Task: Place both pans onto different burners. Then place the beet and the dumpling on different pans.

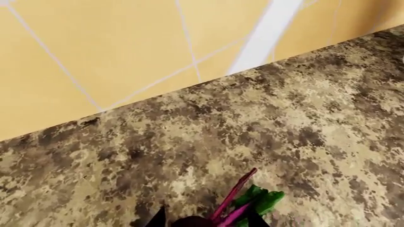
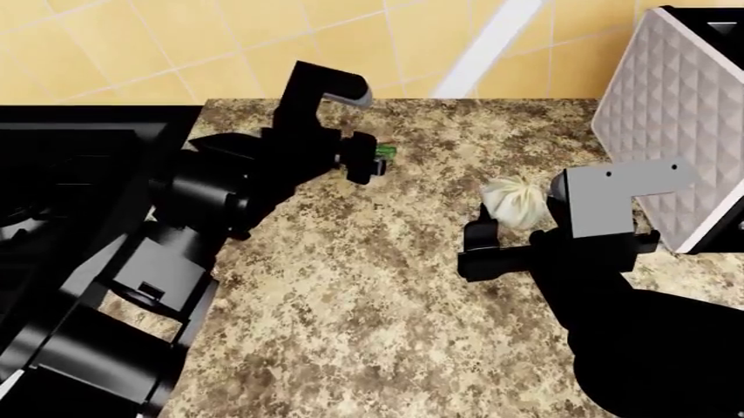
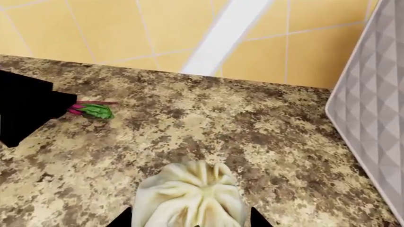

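Note:
The beet [image 1: 235,201], a dark bulb with a pink stem and green leaf, sits low over the speckled counter between my left gripper's [image 1: 206,221] two black fingertips, which are shut on it. From the head camera its leaf [image 2: 385,151] pokes out beside that gripper [image 2: 362,164], near the back wall. The off-white pleated dumpling [image 3: 189,196] fills the gap of my right gripper [image 3: 189,221], with both fingertips against its sides. In the head view the dumpling [image 2: 513,200] sits at that gripper [image 2: 506,219]. The pans are out of view. No burner can be made out on the black stove [image 2: 70,157].
A white quilted box-like appliance [image 2: 674,113] stands on the counter close to the right arm's right side. The yellow tiled wall [image 2: 233,43] runs along the back. Brown speckled counter [image 2: 384,296] lies between the arms. The stove edge is left of the left arm.

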Motion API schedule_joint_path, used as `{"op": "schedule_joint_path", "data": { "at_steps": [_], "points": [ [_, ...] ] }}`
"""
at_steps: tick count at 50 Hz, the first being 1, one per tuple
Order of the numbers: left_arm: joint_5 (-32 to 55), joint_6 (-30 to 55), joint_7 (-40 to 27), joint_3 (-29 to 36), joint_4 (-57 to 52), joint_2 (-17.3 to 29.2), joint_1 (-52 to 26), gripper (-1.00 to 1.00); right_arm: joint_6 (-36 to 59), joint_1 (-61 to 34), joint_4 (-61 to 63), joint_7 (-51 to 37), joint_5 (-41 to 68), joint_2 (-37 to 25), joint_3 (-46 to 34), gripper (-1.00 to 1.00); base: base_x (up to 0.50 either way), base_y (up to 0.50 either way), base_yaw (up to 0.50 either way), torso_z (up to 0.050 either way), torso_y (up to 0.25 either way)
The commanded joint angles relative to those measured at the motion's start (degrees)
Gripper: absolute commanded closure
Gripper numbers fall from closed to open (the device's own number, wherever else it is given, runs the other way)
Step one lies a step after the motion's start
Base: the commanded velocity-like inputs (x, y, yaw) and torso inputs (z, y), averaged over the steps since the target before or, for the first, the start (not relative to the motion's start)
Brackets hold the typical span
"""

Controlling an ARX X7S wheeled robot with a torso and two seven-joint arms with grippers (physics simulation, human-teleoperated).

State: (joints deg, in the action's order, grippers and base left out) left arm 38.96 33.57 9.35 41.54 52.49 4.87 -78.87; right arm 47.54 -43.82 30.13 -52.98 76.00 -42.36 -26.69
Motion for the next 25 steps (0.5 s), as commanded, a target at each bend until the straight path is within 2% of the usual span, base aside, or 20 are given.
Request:
{"op": "schedule_joint_path", "data": {
  "at_steps": [1,6,12,25],
  "points": [
    [2.20,2.77,-2.01,2.62,-3.39,1.85,4.18,1.00,0.45,-0.16,0.35,0.53,-0.89,0.00,0.11,1.00,0.00,0.00,0.00,0.000,0.000],
    [3.02,3.91,-3.47,2.02,-6.65,3.35,4.80,1.00,0.56,-0.36,0.58,0.26,-0.61,0.05,0.08,1.00,0.00,0.00,0.00,0.000,-0.002],
    [6.01,7.19,-7.84,-0.46,-17.62,7.21,5.92,1.00,0.68,-0.69,0.70,0.02,-0.34,0.08,0.09,1.00,0.00,0.00,0.00,0.000,-0.002],
    [9.93,10.27,-14.09,-4.83,-29.94,12.28,6.77,1.00,1.09,-1.28,1.41,-0.84,0.21,0.32,-0.18,1.00,0.00,0.00,0.00,0.000,0.000]
  ]
}}
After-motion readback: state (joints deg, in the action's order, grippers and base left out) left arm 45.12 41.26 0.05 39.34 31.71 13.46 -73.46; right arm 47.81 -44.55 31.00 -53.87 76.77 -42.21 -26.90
